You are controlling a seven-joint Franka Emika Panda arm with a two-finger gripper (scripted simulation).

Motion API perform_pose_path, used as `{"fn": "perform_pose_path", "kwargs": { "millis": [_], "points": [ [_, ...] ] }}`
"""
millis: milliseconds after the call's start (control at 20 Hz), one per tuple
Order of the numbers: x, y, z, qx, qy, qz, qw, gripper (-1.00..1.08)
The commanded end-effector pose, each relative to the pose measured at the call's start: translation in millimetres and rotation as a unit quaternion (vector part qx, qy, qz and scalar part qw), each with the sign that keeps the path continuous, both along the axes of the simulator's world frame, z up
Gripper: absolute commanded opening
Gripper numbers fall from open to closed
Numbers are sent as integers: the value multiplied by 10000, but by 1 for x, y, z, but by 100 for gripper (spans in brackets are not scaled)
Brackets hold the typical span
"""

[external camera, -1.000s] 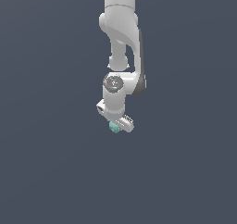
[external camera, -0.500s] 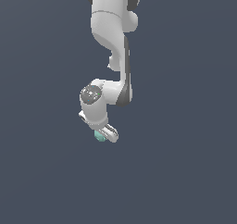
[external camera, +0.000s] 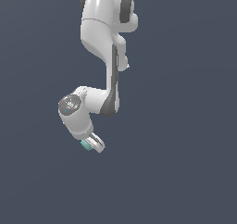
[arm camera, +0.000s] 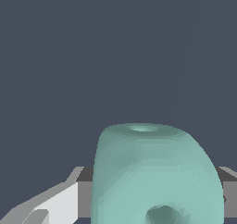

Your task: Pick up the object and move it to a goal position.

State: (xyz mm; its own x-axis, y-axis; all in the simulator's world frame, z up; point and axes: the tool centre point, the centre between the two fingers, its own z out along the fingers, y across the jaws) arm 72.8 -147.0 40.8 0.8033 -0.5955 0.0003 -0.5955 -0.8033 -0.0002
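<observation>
Teal-green, rounded and faceted, the object [arm camera: 155, 172] fills the wrist view, with a dark dimple low on its face and a shallow hollow on top. It sits clamped in the gripper [external camera: 91, 145], fingers closed against it; outside, only a teal sliver shows.

Smooth matt teal object [arm camera: 157, 172]; glossy white plastic-looking arm [external camera: 99, 28].

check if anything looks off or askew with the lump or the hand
Nothing stands out. The teal lump sits at the tip of the hand, intact, and the arm looks normal against the plain dark background.
</observation>
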Motion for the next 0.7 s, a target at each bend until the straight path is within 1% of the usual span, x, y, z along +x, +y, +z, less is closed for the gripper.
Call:
{"fn": "perform_pose_path", "kwargs": {
  "millis": [0,350,650],
  "points": [
    [9,-12,0,1,-1,4,10000,-100],
    [31,-41,0,0,1,2,10000,-100],
    [44,-56,0,0,1,2,10000,-100]
  ]
}}
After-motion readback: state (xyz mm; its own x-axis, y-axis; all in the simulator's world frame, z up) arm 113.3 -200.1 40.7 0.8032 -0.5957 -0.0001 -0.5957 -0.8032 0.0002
